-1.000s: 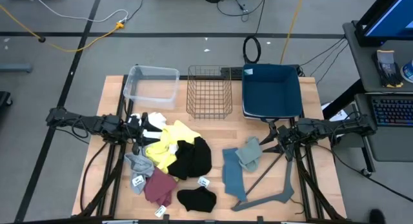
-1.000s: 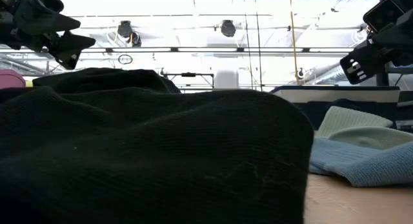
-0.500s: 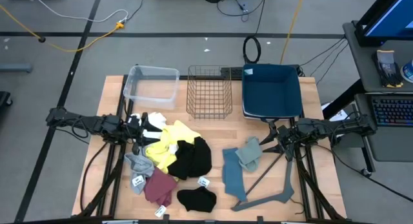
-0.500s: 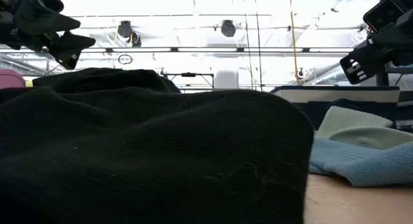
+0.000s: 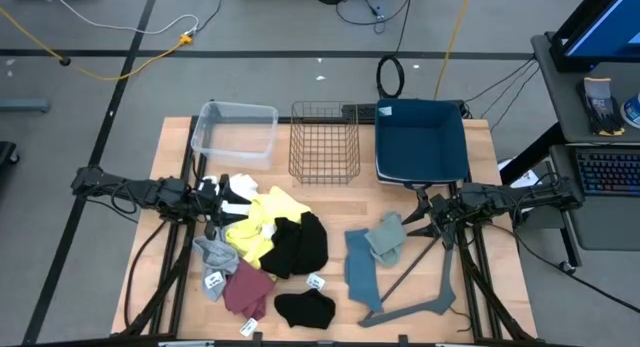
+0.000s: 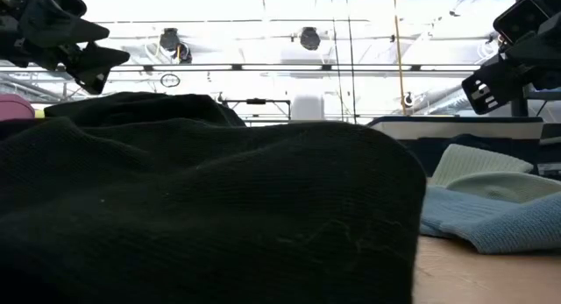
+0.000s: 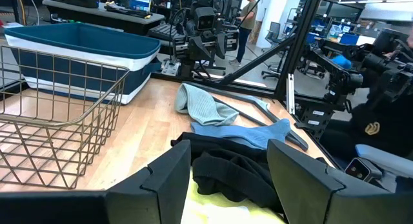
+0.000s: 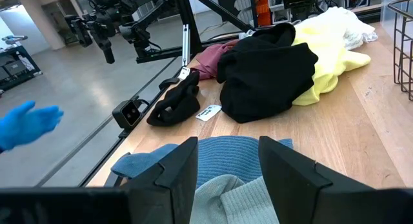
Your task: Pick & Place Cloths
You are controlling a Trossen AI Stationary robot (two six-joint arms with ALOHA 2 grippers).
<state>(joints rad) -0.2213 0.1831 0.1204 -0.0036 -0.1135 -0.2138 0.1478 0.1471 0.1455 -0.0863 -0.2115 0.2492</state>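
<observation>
Presently unsorted: cloths (image 5: 275,239) heaped mid-table, none binned. Left gripper (image 5: 214,199) over the yellow garment (image 5: 262,219), right gripper (image 5: 421,225) beside the pale green one (image 5: 386,236); both spread, empty.

I see the wooden desk (image 5: 480,167) carrying three containers along its far edge: a clear plastic tub (image 5: 236,129) at the left, a wire basket (image 5: 324,141) in the middle, a dark blue fabric bin (image 5: 421,139) at the right. Nearer me, the cloths (image 5: 270,242) lie heaped left of centre in white, yellow, black, grey and maroon, with two blue-grey pieces (image 5: 372,251) apart to the right.
</observation>
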